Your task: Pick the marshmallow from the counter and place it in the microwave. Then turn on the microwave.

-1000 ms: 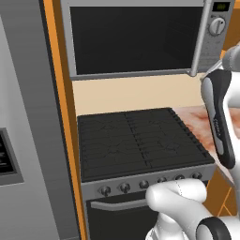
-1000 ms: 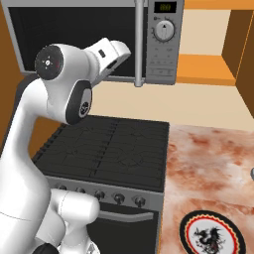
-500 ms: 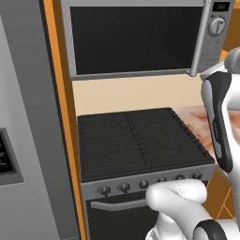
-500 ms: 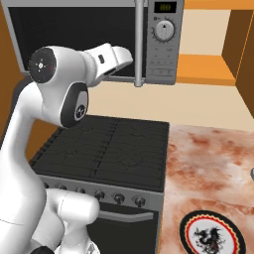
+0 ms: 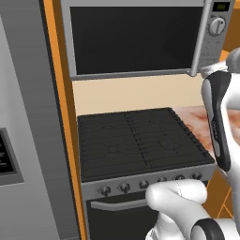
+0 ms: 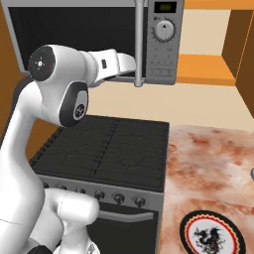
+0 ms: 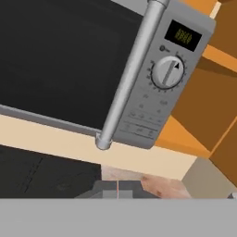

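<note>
The silver microwave (image 6: 158,54) hangs above the stove with its dark glass door shut; its bar handle (image 6: 139,44), dial (image 6: 163,31) and display (image 6: 163,7) face me. In the hand view the handle (image 7: 129,74) runs diagonally, with the dial (image 7: 167,71) to its right. My gripper (image 6: 131,63) is raised just left of the handle's lower end. Its tips (image 7: 118,187) are shut together with nothing between them. The mottled pinkish counter (image 6: 208,163) lies to the right of the stove. The marshmallow is out of view.
A black stovetop (image 5: 136,140) with grates and a row of knobs sits under the microwave. A round plate (image 6: 212,234) with a red and black pattern lies at the counter's front. A grey fridge (image 5: 23,140) stands at the left. Orange shelving (image 6: 208,69) is right of the microwave.
My hand has swung to the right and slightly down, closer to the microwave's handle. The gripper has stayed shut.
</note>
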